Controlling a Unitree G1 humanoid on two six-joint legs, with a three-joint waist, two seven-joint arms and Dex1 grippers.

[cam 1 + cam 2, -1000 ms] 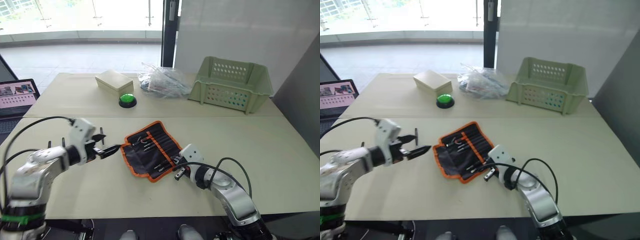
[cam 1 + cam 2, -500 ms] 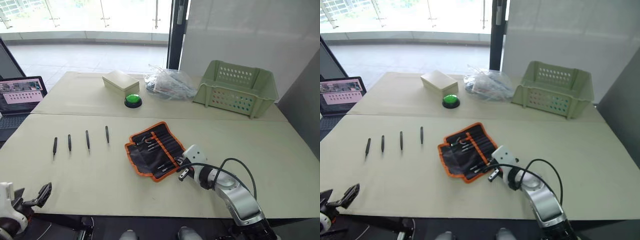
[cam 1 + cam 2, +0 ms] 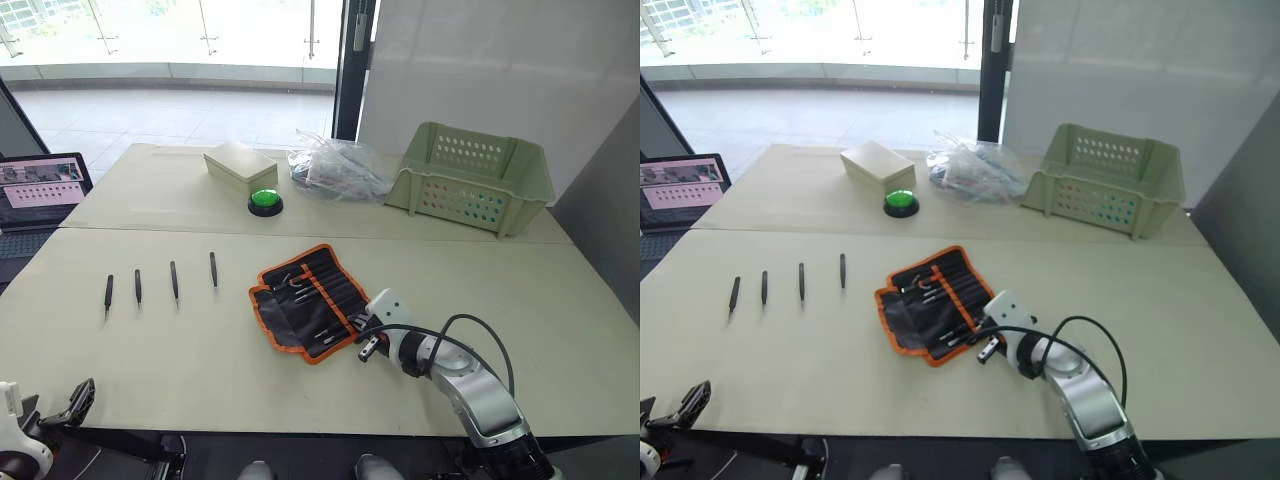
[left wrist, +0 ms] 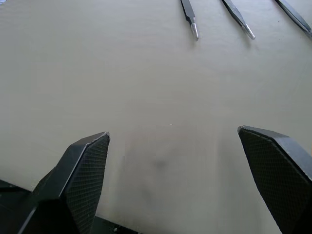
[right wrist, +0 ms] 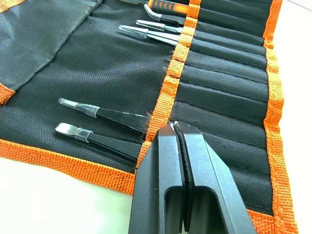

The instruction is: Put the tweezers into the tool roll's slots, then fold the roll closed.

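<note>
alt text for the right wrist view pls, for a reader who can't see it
The right pincer, shut with nothing between its fingers, hovers over the orange strip of the open black tool roll, at the mouths of the slots. Two tweezers beside it sit in slots with their capped tips sticking out, and more tools lie farther along the roll.

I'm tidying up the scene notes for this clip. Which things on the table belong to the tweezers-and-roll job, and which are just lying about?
Part of the job:
- four tweezers lying in a row on the table
- tool roll, open, some tools already in its slots

Just lying about:
- green basket
- green button
- beige box
- plastic bag
- laptop
</note>
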